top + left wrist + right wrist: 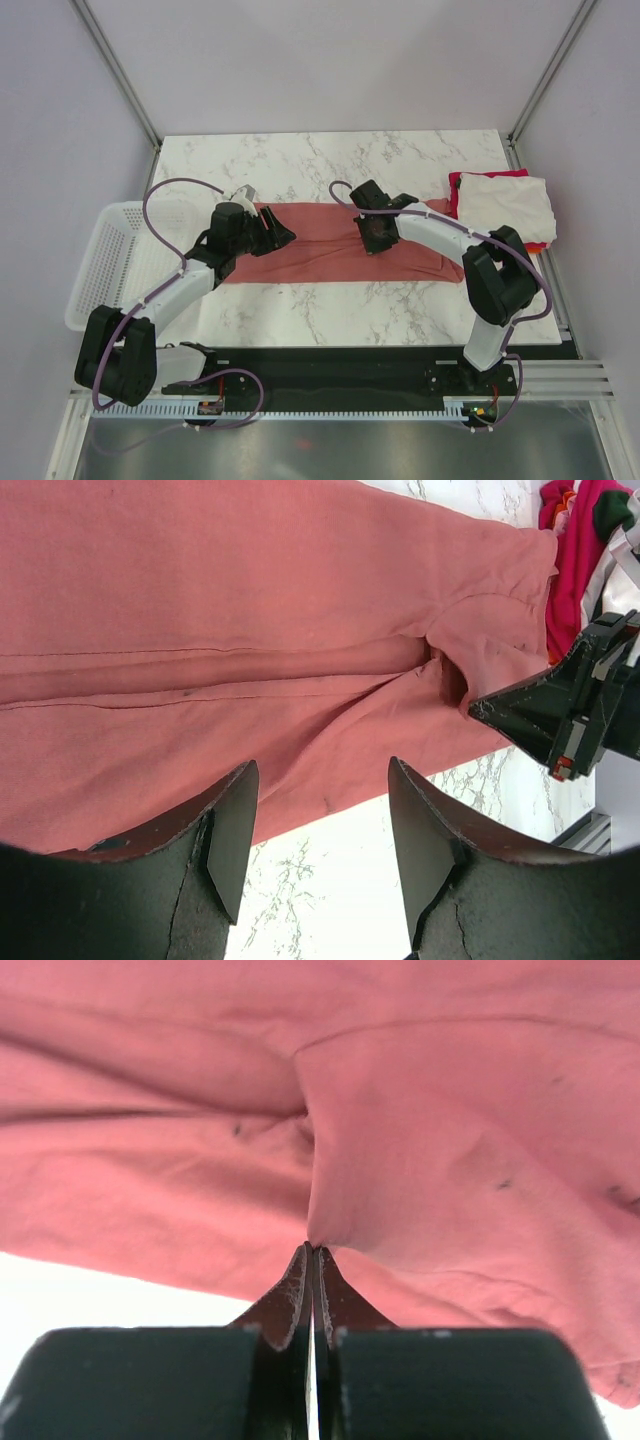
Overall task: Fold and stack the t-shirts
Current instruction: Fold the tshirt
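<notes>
The salmon-red t-shirt (320, 255) lies folded into a long band across the marble table (350, 310). My left gripper (283, 235) is open and empty just above the band's left part; in the left wrist view its fingertips (322, 764) frame the near edge of the shirt (250, 610). My right gripper (375, 243) is shut, pinching a pucker of the shirt (450, 1140) at its tips (312, 1248) near the middle of the band. The cream-white shirt (505, 205) lies folded on top of the magenta one (470, 178) and the orange one (538, 246) at the right.
A white plastic mesh basket (110, 260) hangs off the table's left edge beside the left arm. The right gripper's black body (560, 710) shows at the right of the left wrist view, with the magenta shirt (580, 560) behind it.
</notes>
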Controlling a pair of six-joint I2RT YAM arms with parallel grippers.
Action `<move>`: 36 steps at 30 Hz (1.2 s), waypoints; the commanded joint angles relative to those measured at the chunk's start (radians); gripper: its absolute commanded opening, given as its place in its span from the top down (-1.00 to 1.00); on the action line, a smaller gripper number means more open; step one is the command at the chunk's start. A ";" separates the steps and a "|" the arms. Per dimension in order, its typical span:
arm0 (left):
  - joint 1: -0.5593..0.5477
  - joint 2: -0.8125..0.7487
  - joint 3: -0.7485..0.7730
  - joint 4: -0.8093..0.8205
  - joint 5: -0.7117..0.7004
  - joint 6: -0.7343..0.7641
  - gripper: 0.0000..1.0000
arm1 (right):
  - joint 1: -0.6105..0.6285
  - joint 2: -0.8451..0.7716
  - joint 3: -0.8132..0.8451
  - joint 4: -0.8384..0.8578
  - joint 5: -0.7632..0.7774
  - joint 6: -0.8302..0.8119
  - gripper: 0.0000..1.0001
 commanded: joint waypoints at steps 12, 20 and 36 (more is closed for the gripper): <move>0.006 -0.004 0.004 0.030 0.016 0.018 -0.24 | -0.003 0.057 0.181 -0.282 -0.053 -0.016 0.92; 0.006 0.016 0.018 0.030 0.062 0.022 -0.25 | -0.007 0.026 0.198 -0.250 -0.079 -0.026 0.24; -0.117 -0.016 0.075 -0.072 0.010 0.024 -0.27 | -0.425 -0.513 -0.371 0.092 -0.169 0.152 0.10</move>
